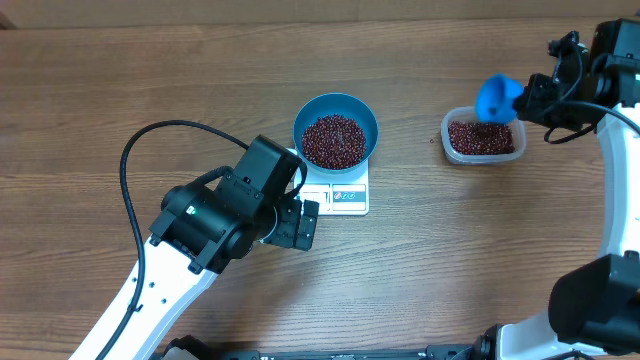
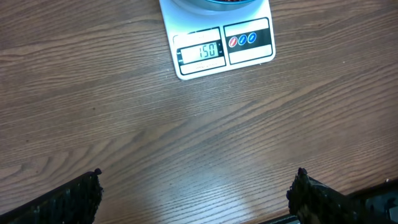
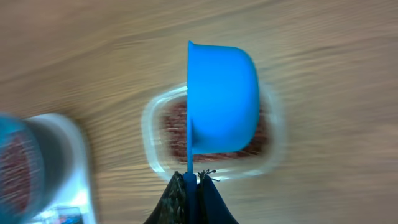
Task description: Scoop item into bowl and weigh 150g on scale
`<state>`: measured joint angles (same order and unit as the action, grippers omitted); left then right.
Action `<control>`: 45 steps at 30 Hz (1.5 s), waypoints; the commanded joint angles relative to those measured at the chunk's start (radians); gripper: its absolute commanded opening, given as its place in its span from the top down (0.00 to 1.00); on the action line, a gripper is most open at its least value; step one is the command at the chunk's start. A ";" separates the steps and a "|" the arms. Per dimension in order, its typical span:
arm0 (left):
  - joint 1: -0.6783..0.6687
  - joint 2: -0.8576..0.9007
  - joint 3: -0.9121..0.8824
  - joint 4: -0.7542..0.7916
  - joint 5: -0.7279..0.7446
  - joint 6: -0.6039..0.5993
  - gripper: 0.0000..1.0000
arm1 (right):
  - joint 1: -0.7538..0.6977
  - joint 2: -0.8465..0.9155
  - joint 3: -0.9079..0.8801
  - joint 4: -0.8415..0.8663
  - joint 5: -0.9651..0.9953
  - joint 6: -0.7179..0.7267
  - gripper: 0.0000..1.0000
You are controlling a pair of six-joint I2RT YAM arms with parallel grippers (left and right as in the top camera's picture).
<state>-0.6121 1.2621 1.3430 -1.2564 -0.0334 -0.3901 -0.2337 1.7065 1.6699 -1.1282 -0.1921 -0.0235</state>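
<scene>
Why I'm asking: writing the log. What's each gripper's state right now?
Left gripper: open, holding nothing.
Right gripper: shut on the blue scoop handle.

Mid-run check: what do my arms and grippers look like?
The left arm and right arm have white links and black joint housings. A black cable loops off the left; thinner black cables cross the right. The left gripper and right gripper have black, rough-textured fingers.

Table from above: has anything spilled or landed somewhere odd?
One stray bean lies on the table just left of the clear tub. The other beans sit inside the bowl on the scale and in the clear tub; the right gripper holds the blue scoop tipped sideways over that tub.
</scene>
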 commanded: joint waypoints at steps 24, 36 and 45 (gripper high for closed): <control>-0.004 -0.006 0.000 0.001 0.001 -0.007 0.01 | 0.324 -0.051 0.019 -0.096 0.603 0.061 0.96; -0.004 -0.006 0.000 0.001 0.001 -0.007 0.01 | 0.324 -0.286 -0.022 -0.218 -0.129 0.037 0.96; -0.004 -0.006 0.000 0.001 0.001 -0.007 0.00 | 0.323 -0.528 -0.645 0.030 -0.318 0.142 0.96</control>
<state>-0.6140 1.2621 1.3411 -1.2568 -0.0334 -0.3901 0.0868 1.1995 1.1275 -1.1294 -0.4568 0.0376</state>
